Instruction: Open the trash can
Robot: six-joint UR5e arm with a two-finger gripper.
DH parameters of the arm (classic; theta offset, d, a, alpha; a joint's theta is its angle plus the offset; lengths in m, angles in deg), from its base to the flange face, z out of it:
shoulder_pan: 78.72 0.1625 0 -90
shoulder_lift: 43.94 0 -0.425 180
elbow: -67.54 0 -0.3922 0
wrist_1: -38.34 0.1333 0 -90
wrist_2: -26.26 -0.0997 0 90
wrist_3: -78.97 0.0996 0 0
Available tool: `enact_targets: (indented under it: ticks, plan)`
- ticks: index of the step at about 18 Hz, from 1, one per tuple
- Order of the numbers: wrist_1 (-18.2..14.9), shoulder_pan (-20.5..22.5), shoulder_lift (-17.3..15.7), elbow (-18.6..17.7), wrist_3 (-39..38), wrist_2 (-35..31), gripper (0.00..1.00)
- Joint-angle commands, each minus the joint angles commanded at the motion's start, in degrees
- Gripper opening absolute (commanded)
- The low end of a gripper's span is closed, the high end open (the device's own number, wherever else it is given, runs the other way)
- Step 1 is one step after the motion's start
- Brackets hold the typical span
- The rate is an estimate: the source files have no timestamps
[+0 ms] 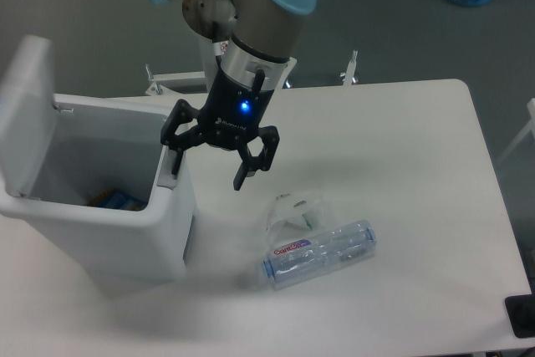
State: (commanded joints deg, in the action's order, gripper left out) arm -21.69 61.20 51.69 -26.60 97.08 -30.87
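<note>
Trash can [125,232]: large white boxy bin standing at the left end of the table, its front wall facing the camera.
Lid [27,114]: swung up on its hinge at the far left, standing nearly upright, so the bin's mouth is uncovered.
Inside the bin: something orange and blue [115,201] shows low down; too small to tell what it is.
Push tab [171,169]: grey strip on the bin's right rim, with the claw's left finger [175,155] right on it or just above it; contact cannot be told for sure.
Claw [207,168]: black, with a blue light lit on its body, pointing down; its two fingers stand wide apart and hold nothing, the other finger hanging over the table just right of the bin.
Bottle [318,253]: clear plastic, lying on its side on the table right of the bin and apart from it.
Clear wrapper [297,209]: crumpled clear plastic piece just behind the bottle.
Table [418,173]: white, carrying the bin and the bottle.
</note>
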Motion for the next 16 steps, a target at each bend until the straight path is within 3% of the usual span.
enact_targets:
  ticks: [4,8,12,16]
  plan:
    - [0.09,0.7,0.52,2.63,0.61,0.0,1.0]
    - [0.26,5.09,2.1,3.26,2.45,-0.44,1.0]
    - [0.18,5.8,4.03,2.99,7.11,-9.03,1.0]
    - [0.26,5.71,7.46,5.45,11.06,-13.35,1.0]
